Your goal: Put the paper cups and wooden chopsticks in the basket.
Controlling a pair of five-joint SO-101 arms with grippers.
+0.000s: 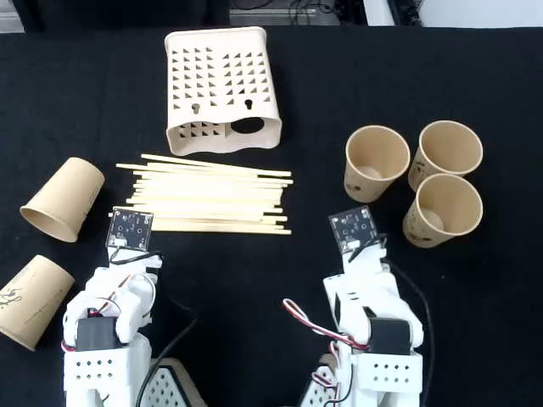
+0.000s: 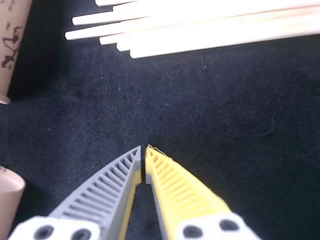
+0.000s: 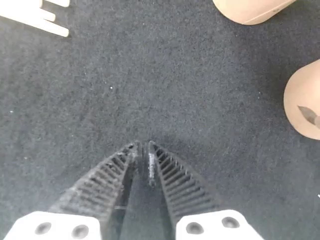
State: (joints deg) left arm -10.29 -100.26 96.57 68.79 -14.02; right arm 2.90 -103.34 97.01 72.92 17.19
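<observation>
A white perforated basket (image 1: 222, 89) lies at the back of the black table. In front of it is a loose pile of wooden chopsticks (image 1: 208, 195) (image 2: 200, 30). Three paper cups stand upright at the right (image 1: 376, 161) (image 1: 445, 151) (image 1: 443, 209). Two more cups lie on their sides at the left (image 1: 64, 199) (image 1: 32, 301). My left gripper (image 2: 144, 148) is shut and empty, just short of the chopsticks' near ends. My right gripper (image 3: 142, 145) is shut and empty over bare cloth, with chopstick tips (image 3: 35, 17) and two cup bases (image 3: 250, 7) (image 3: 305, 102) ahead of it.
The left arm (image 1: 114, 297) and right arm (image 1: 369, 297) sit at the table's front edge with cables trailing between them. Bare black cloth lies between the chopsticks and the upright cups. In the left wrist view the lying cups (image 2: 12, 35) (image 2: 7, 192) are at the left edge.
</observation>
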